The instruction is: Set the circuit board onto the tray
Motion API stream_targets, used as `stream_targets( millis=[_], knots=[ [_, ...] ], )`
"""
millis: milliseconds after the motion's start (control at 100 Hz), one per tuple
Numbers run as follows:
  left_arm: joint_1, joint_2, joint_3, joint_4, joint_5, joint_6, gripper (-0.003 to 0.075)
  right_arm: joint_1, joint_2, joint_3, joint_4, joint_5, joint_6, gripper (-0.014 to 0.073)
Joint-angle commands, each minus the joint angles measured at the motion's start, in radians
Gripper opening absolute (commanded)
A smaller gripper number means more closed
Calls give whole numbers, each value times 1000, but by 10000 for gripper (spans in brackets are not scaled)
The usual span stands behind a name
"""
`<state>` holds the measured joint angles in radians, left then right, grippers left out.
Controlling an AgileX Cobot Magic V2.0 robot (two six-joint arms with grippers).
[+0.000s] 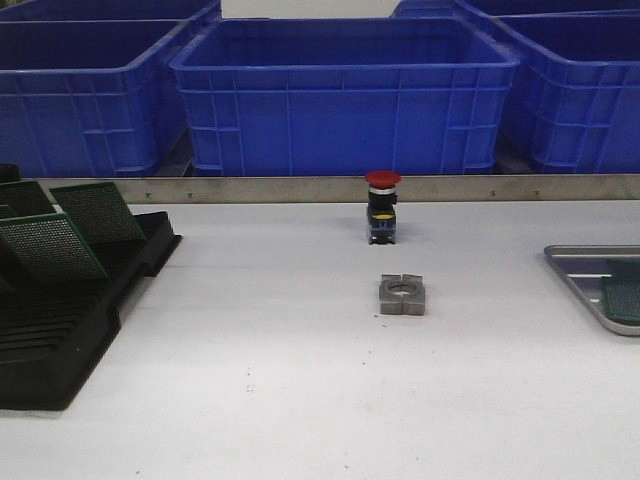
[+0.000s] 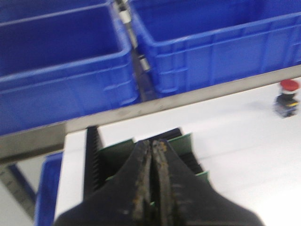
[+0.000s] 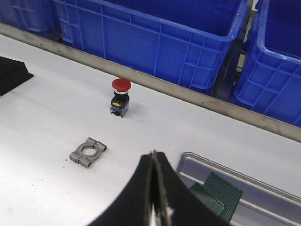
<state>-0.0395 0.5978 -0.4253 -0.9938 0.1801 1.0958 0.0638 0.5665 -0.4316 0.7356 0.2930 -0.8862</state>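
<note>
The grey metal tray [image 1: 580, 256] lies at the table's right edge with two green circuit boards [image 1: 622, 290] overlapping in it. It also shows in the right wrist view [image 3: 221, 163] with the boards [image 3: 221, 190]. My right gripper [image 3: 153, 154] is shut and empty, held back short of the tray. The black slotted rack [image 1: 60, 330] at the left holds several green boards [image 1: 95, 212] standing in its slots. My left gripper [image 2: 151, 142] is shut and empty, held back short of the rack [image 2: 91, 150] and its boards [image 2: 117, 148]. Neither gripper shows in the front view.
A red emergency push button [image 1: 382, 207] stands mid-table, with a grey metal clamp block [image 1: 402, 294] in front of it. Big blue plastic crates [image 1: 345, 95] line the back behind a metal rail [image 1: 300, 188]. A blue crate edge [image 2: 47, 188] sits beside the rack.
</note>
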Motion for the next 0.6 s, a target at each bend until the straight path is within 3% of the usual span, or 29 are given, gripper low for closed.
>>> stream_targets(
  millis=[0, 170, 590],
  knots=[
    [88, -14, -29, -9, 45, -9, -17, 2, -35, -9, 16, -88, -16, -60],
    [145, -85, -3, -19, 89, -9, -17, 2, -167, 67, 16, -171, -16, -60],
    [145, -457, 160, -19, 101, -9, -17, 2, -470, 201, 16, -130, -16, -60]
  ],
)
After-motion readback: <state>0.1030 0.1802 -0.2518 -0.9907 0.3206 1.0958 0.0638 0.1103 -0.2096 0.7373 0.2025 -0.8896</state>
